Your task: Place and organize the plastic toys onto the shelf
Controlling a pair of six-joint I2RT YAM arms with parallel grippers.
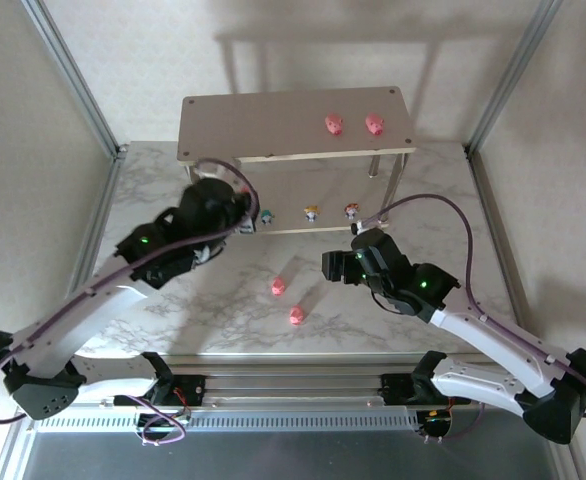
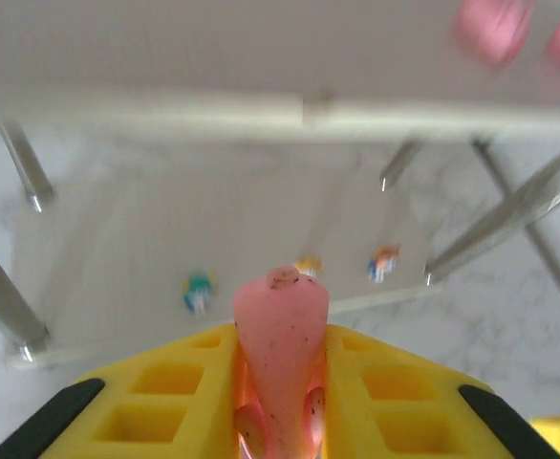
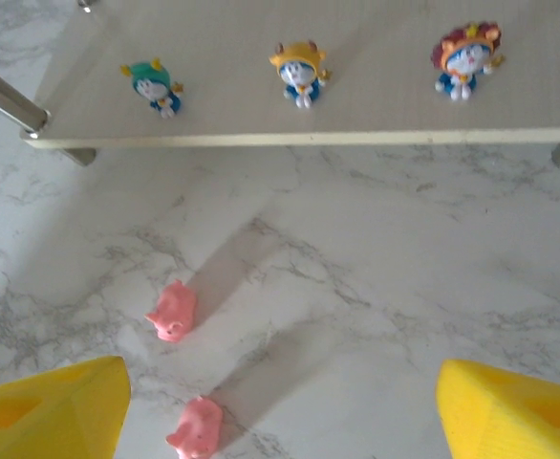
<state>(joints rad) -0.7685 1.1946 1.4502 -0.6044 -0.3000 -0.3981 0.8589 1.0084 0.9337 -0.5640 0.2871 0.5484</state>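
My left gripper (image 2: 280, 378) is shut on a pink pig (image 2: 280, 325), squeezed snout-up between its yellow fingers (image 2: 180, 392), just in front of the shelf (image 1: 273, 125) at its left end. Two pink pigs (image 1: 334, 124) (image 1: 375, 124) stand on the top board. On the lower board (image 3: 376, 105) stand a teal figurine (image 3: 152, 84), a yellow one (image 3: 299, 69) and a red one (image 3: 465, 57). Two more pink pigs (image 3: 172, 311) (image 3: 196, 426) lie on the marble table. My right gripper (image 3: 280, 421) hovers open above the table, with those pigs near its left finger.
The shelf's slim silver legs (image 2: 509, 215) stand around the lower board. Metal frame posts (image 1: 73, 75) rise at the table's far corners. Bare marble (image 1: 423, 200) lies to the right of the shelf's lower board.
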